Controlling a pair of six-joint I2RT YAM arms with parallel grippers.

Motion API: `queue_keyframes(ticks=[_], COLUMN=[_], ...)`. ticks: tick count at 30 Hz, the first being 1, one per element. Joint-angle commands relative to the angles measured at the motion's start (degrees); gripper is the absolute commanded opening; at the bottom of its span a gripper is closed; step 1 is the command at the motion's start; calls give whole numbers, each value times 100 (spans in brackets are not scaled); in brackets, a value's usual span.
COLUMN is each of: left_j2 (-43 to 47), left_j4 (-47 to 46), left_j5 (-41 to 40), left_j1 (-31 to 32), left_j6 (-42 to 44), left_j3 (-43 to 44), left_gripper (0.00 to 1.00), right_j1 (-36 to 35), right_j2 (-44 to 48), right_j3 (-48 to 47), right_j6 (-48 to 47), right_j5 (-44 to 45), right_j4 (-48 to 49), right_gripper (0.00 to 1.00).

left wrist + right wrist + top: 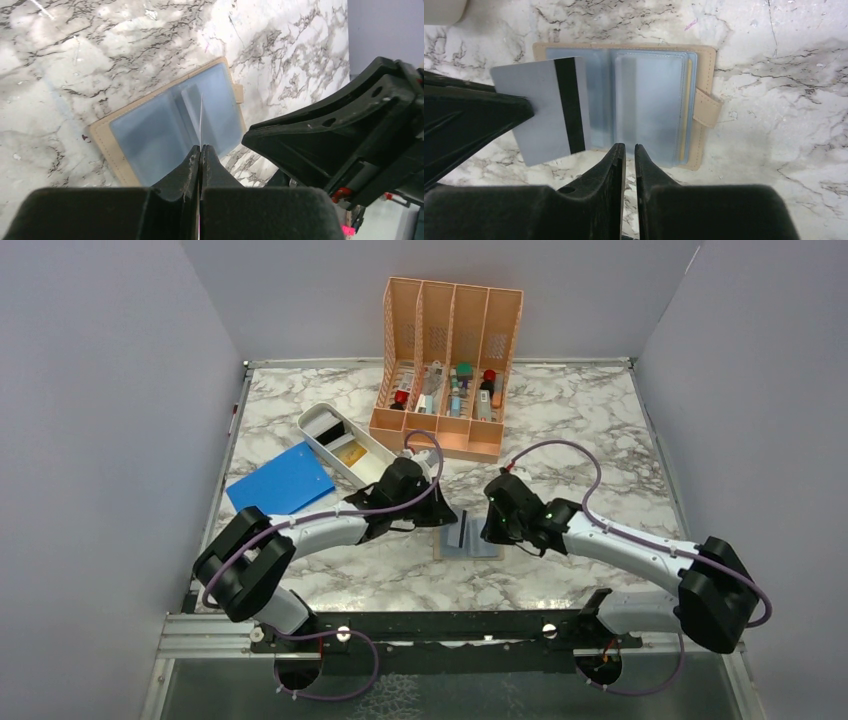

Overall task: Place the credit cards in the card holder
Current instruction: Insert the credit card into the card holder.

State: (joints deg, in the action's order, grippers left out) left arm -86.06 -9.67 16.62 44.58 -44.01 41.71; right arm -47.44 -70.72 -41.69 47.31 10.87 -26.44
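The tan card holder [480,543] [107,145] [706,60] lies open on the marble, clear sleeves up, snap tab to the right in the right wrist view. My left gripper [447,519] [201,148] is shut on a grey credit card [541,112] with a black stripe. The card hangs over the holder's left half and shows edge-on [201,117] in the left wrist view. My right gripper [489,531] [629,146] stands at the holder's near edge, jaws a narrow gap apart with nothing visibly between them. A gold-yellow card [350,452] lies in the white tray.
The white oblong tray [312,420] sits at the back left, with a large blue sheet [280,482] beside it. An orange slotted rack [445,360] with small items stands at the back centre. Grey walls close in both sides.
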Motion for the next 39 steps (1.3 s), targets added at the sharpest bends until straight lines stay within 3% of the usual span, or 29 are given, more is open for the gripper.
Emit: queue_keyframes(ticks=[1,17,24,28,34,36,39], left_j2=[98,-474,-572,-551,-463,-418,-403], left_j4=[-559,-1302,-1441,-1428,-1239,-1216,-1163], left_j5=[-39,293,257,205,193,190,177], left_j1=[-89,-90,-92,-94,-92,-91,-90], left_j6=[-450,-825,-921,-830,-694,-651,-591], left_j3=[-295,-539,-669,-731,-775,-787,-750], left_gripper=[0,0,0,13,23,21,10], right_j1=[123,420,429,429,429,429,429], right_j2=[-330,-1009,-758,-697,-623,-602,-593], right_j3=[84,835,988,962,917,890,862], right_j6=[-219,-313,-232,-269,-303,-301,-301], right_j5=[-11,29,-12,-22,-15,-42,-49], right_j4=[503,1038,1020,963,898,895,882], right_gripper=[15,13,14,14,14,14,14])
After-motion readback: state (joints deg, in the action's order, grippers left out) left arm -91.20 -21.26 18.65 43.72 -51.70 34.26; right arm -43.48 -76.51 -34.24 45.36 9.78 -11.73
